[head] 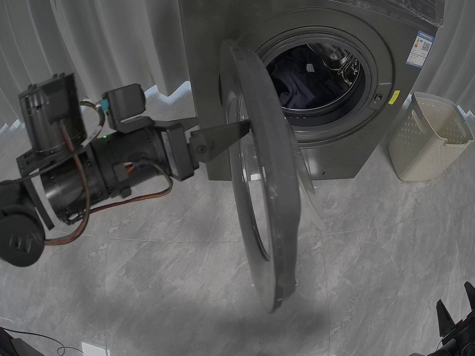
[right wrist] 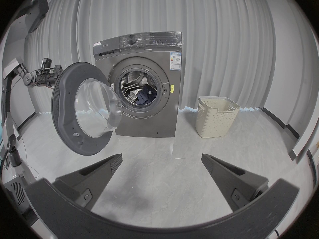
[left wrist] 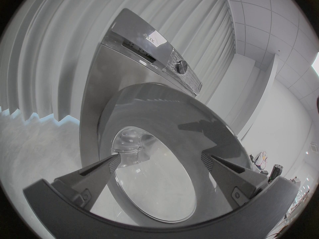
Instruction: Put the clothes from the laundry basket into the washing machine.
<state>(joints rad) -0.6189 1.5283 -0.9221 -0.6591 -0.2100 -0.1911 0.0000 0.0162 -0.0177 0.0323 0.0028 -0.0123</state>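
Starting left of the washing machine [head: 208,50]: left gripper [head: 245,124] out level at abt porthole height, spread wide, gripping nothing. Tips right up at the outer face of the door [head: 267,174]; touching or just short, can't tell. From the left wrist cam: same gripper [left wrist: 160,157] with both fingers [left wrist: 99,173] splayed either side of the door's glass bowl [left wrist: 156,180], w/ the round door face [left wrist: 186,117] right in front.

Moving right: door swung wide open, hanging off the machine's left side, edge-on to the head cam.

On to the machine front: open drum, dark clothes [head: 302,85] piled inside, low and twd the left of the drum. Same dark bundle [right wrist: 145,96] showing from the right wrist cam.

Right of the machine: cream perforated laundry basket [head: 430,139], upright on the floor, near the machine's right side but not touching.

Furthest right, well out in front of the machine: right gripper [right wrist: 161,158], low, also spread wide, nothing in it, facing the machine front.
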